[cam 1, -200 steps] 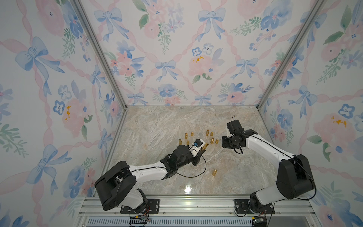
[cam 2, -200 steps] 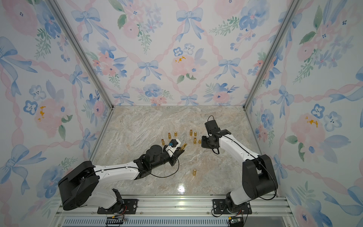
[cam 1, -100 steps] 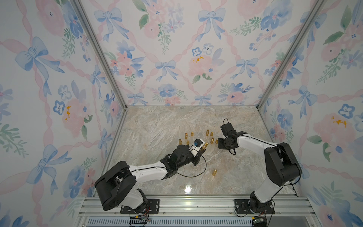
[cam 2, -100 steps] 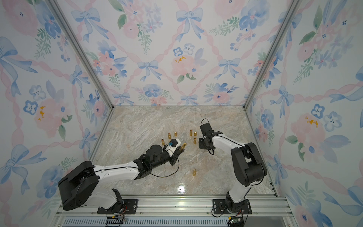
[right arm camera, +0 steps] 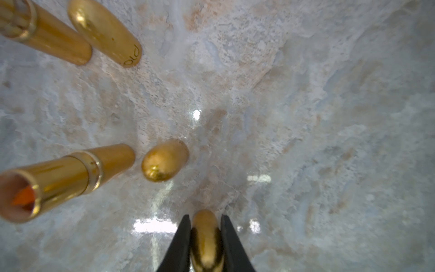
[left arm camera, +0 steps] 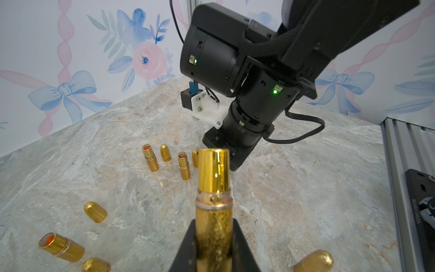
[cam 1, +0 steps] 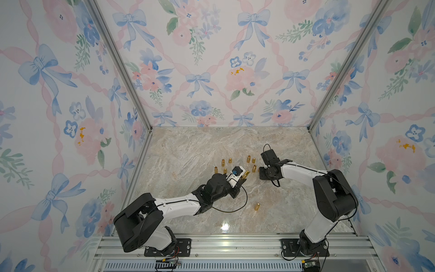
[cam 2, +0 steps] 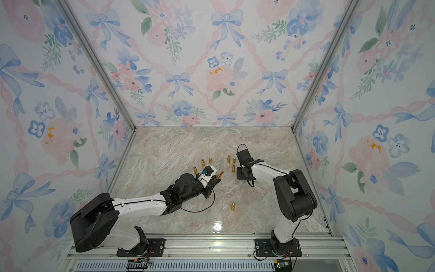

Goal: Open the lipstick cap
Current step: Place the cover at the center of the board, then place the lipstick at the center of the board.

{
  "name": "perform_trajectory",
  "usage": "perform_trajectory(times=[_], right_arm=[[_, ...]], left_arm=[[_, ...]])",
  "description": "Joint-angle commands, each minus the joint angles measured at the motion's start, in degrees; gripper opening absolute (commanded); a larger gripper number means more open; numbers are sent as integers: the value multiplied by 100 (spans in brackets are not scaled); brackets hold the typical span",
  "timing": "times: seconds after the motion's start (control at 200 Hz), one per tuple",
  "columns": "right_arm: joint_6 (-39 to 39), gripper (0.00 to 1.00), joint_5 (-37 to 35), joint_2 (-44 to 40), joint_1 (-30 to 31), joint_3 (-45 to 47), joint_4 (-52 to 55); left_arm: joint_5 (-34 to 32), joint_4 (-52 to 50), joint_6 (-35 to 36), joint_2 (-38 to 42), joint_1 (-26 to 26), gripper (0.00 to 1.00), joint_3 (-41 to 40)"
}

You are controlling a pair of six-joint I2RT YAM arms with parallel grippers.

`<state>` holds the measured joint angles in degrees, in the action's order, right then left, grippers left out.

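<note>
Lipstick [left arm camera: 213, 174] uncapped, clamped in tightly closed left gripper [left arm camera: 213, 222] over mid-bench [cam 1: 188, 146], among other opened tubes [left arm camera: 150, 160]. Right of it, removed cap [right arm camera: 206, 235] pinched between narrow jaws of right gripper [right arm camera: 205, 219], low over bench. Opening apparently done, with only setting down remaining.
</note>
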<state>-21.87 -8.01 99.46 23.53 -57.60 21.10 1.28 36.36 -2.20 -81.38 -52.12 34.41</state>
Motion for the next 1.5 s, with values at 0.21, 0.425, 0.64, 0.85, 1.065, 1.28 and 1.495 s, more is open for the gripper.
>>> perform_trajectory(times=[0.21,0.425,0.64,0.85,1.065,1.28,1.495], right_arm=[[46,38,-38,-217,97,48,118],[24,48,-7,-1045,78,-12,702],[173,54,537,-2051,80,-225,1514],[202,56,1820,-2641,57,-552,2177],[-338,58,3567,-2971,82,-545,1745],[-829,59,4150,-2740,245,-523,1154],[-928,54,4169,-2345,520,-593,865]], left_arm=[[-75,126,-43,2,1,0,-22],[-115,128,-11,87,0,0,-56],[-126,145,-30,59,0,0,-5],[-227,174,-80,-85,0,0,127],[-129,216,-124,-230,-17,0,262],[49,222,-80,-244,-44,0,320],[207,222,-29,-262,-78,0,338]])
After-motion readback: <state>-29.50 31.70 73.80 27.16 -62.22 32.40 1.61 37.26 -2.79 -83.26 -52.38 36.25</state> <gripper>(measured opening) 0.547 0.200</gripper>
